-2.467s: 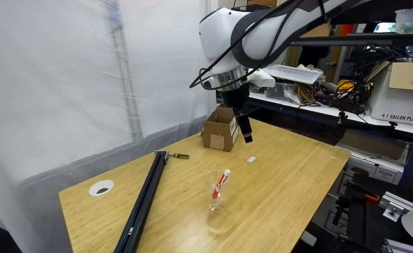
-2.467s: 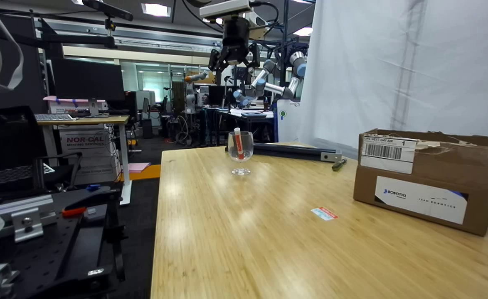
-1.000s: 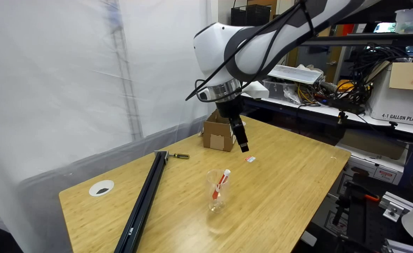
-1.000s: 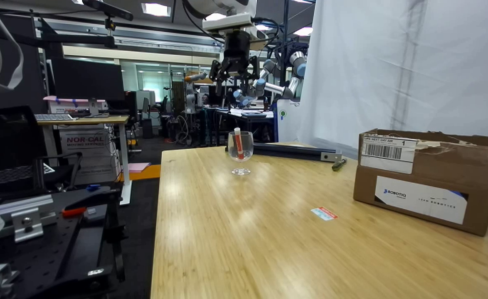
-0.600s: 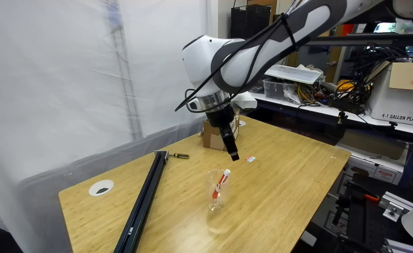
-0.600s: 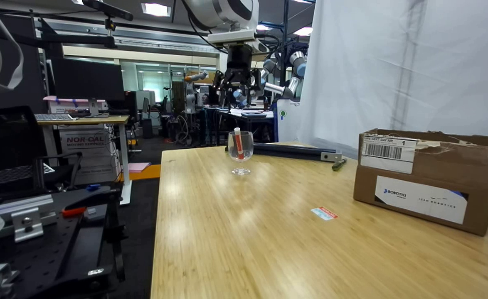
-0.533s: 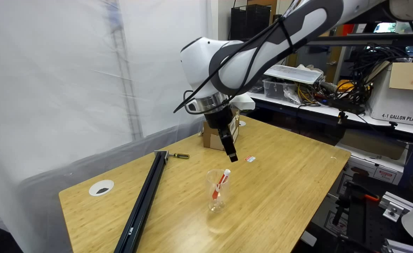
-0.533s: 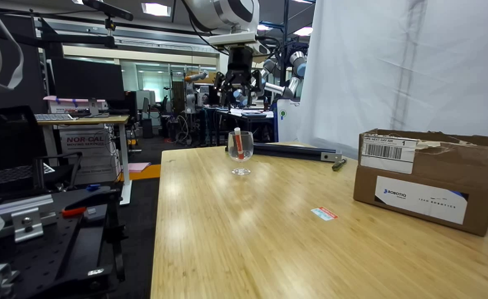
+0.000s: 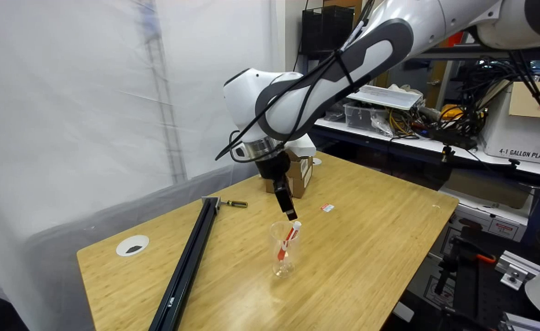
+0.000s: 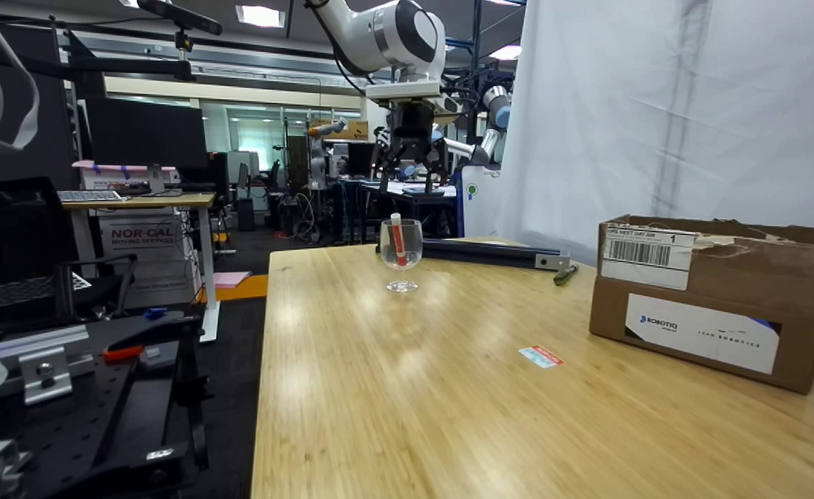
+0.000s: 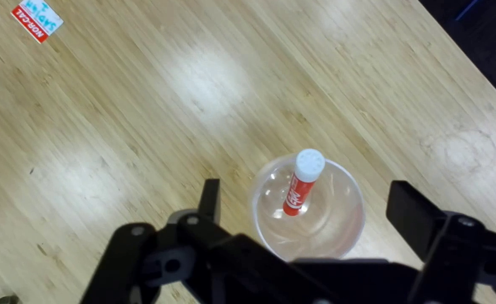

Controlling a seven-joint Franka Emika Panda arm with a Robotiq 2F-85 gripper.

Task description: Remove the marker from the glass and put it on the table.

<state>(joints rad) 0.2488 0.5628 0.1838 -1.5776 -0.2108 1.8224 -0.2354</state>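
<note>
Marker (image 11: 302, 185) aslant in the glass (image 11: 334, 219), below the claw (image 10: 407, 188).

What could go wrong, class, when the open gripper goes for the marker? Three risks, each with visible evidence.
1. In the wrist view the open gripper has fingers either side of the stemmed glass; one might knock the rim.
2. The marker leans, with little more than its white end above the rim; a shallow grip could slip.
3. The stemmed glass stands on a foot narrower than its bowl; a sideways tug might tip it.
</note>
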